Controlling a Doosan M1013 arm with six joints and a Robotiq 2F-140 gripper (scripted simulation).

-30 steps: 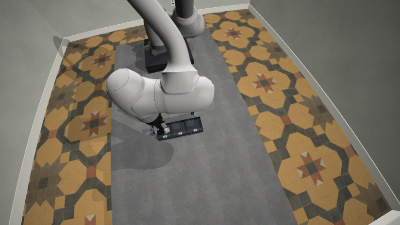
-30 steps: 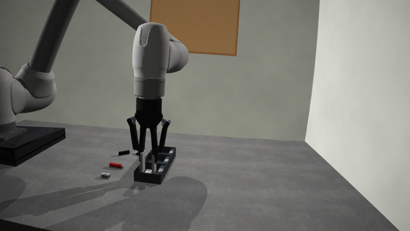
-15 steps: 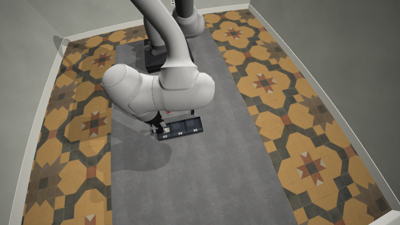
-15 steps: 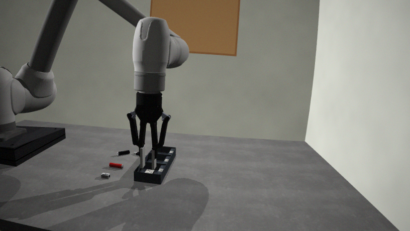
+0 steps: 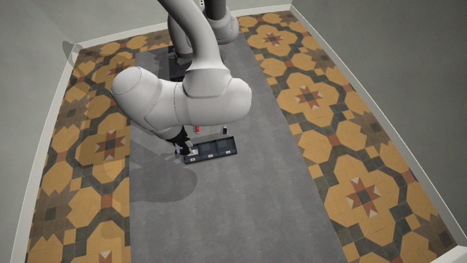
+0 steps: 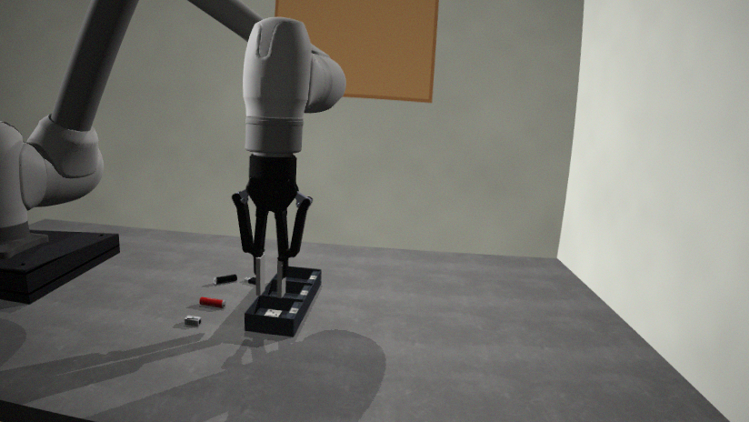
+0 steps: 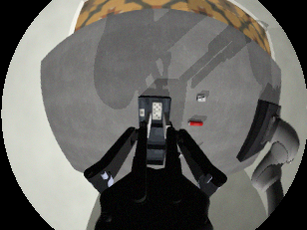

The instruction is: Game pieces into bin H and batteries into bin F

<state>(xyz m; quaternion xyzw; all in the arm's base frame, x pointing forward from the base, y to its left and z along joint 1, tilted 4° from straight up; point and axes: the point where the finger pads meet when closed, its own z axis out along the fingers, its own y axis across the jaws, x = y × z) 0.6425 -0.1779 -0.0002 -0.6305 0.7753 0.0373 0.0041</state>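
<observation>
A black bin (image 5: 232, 142) (image 6: 272, 327) with three compartments stands on the grey table; its small labels are too small to read. A white domino (image 5: 194, 152) (image 6: 272, 313) (image 7: 156, 113) lies in the end compartment. My gripper (image 5: 183, 148) (image 6: 269, 282) (image 7: 156, 116) hangs just above that compartment. Its fingers stand narrow, with nothing between them. A red battery (image 5: 197, 129) (image 6: 211, 302) (image 7: 194, 121) and a black battery (image 5: 224, 130) (image 6: 225, 279) lie on the table beside the bin.
A small silver piece (image 6: 193, 320) (image 7: 201, 98) lies on the table near the red battery. The arm's black base (image 6: 46, 262) stands at the table's far end. The arm's elbow hides part of the table in the top view.
</observation>
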